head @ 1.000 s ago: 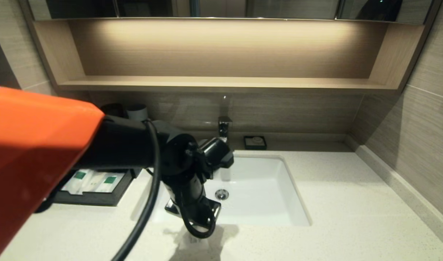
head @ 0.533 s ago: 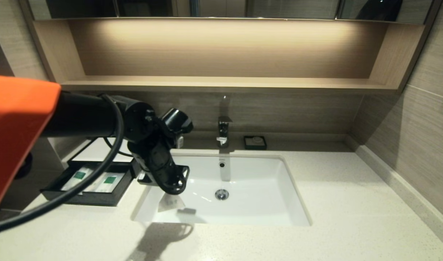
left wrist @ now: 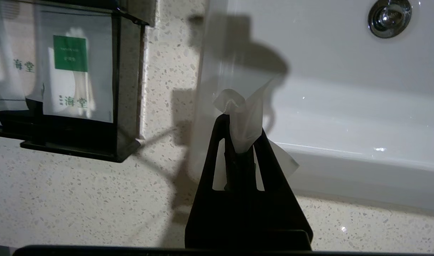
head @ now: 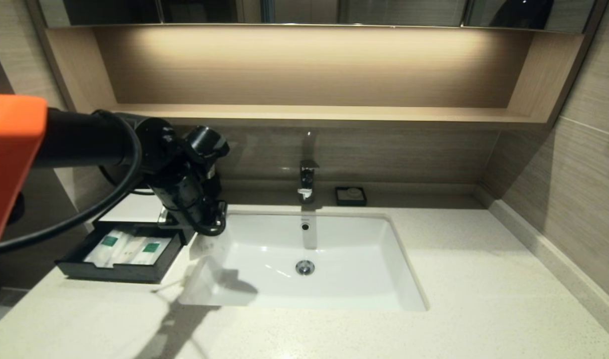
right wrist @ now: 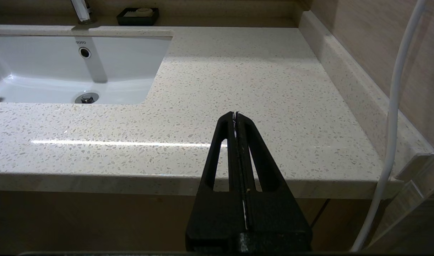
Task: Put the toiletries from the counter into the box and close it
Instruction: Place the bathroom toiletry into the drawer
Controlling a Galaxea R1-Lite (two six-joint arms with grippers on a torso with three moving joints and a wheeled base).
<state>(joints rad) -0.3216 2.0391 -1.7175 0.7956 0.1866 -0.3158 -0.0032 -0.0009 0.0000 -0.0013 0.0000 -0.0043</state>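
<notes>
My left gripper [head: 207, 230] is shut on a small translucent white packet [head: 201, 245], which hangs over the sink's left rim just right of the box. In the left wrist view the crumpled packet [left wrist: 246, 106] sticks out between the closed fingertips of the left gripper [left wrist: 242, 124]. The black box [head: 116, 272] has its drawer pulled out on the counter [head: 459, 259], below a white top panel [head: 127, 207]. Two packets with green labels [head: 130, 247] lie in the drawer, one showing close up [left wrist: 75, 71]. My right gripper [right wrist: 235, 115] is shut and empty, parked off the counter's right front edge.
The white sink [head: 354, 259] fills the middle of the counter, with a faucet [head: 307, 179] and a small black soap dish [head: 350, 195] behind it. A wooden shelf [head: 304, 113] runs above. A raised ledge [head: 548, 254] borders the right wall.
My left arm has swung left and back, from over the sink's front edge to beside the open drawer, carrying the small packet. The gripper stayed shut.
</notes>
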